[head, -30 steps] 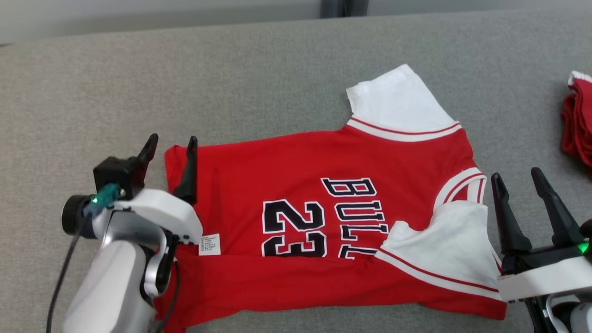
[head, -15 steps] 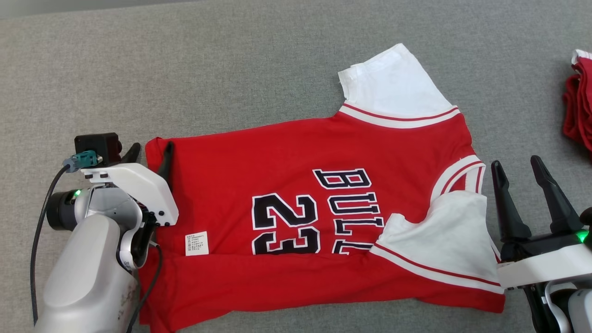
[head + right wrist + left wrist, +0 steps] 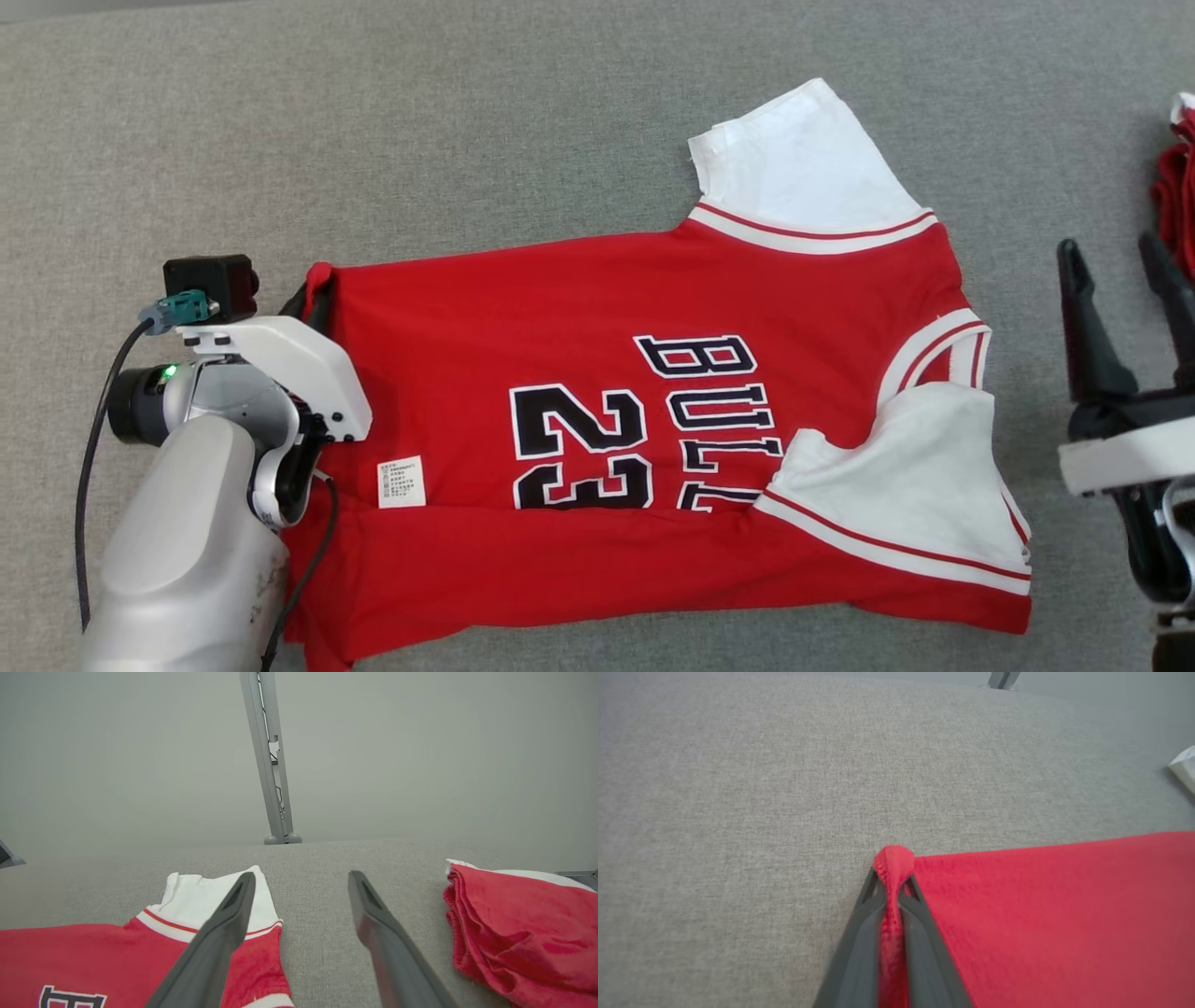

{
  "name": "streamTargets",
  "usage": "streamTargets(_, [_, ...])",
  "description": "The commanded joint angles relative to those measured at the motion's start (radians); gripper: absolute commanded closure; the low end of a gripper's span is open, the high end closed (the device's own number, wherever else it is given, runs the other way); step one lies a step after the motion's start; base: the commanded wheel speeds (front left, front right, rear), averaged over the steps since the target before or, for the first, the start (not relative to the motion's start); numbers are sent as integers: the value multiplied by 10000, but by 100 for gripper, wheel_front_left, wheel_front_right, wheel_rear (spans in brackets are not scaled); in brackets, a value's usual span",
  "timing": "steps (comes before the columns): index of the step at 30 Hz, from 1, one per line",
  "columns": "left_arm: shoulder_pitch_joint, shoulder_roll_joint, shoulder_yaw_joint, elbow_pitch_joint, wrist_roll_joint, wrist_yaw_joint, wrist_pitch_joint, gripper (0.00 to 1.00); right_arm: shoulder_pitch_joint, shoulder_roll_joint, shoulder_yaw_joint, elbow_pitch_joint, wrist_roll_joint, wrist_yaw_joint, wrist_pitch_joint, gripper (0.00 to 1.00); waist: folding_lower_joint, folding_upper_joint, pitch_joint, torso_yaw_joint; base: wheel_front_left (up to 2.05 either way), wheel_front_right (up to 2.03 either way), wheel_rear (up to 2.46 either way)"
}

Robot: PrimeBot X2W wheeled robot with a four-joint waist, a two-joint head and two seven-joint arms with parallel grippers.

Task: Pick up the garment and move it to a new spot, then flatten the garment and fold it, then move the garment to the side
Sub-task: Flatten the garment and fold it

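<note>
Left gripper [image 3: 893,883] has snapped together, clamping jersey [image 3: 653,308] corner; right gripper [image 3: 1109,245] spread wide, holding nothing.

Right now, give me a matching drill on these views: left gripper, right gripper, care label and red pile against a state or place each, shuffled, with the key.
Things:
1. left gripper
2. right gripper
3. care label
4. red pile

States or places:
A. open, holding nothing, to the right of the jersey
B. on the jersey, left of the number 23
C. shut on the jersey's corner
D. bunched at the head view's right edge, apart from the jersey

Pairs: 1-C, 2-A, 3-B, 4-D
</note>
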Motion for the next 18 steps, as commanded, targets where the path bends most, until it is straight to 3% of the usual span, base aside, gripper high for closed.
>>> streamTargets(1, [-300, -32, -51, -7, -31, -45, -77, 100, -505, -265, 20, 165, 248, 1, 51, 0, 0, 0, 152, 171, 0, 0, 0])
streamTargets(5, [-618, -265, -216, -99, 18, -86, -196, 100, -1738, -868, 443, 832, 796, 1, 284, 0, 0, 0, 498, 508, 0, 0, 0])
streamTargets(18, [-1745, -994, -772, -55, -32, -287, -648, 100, -5844, -2380, 3244, 4047, 2721, 1, 1888, 0, 0, 0, 1676, 1642, 0, 0, 0])
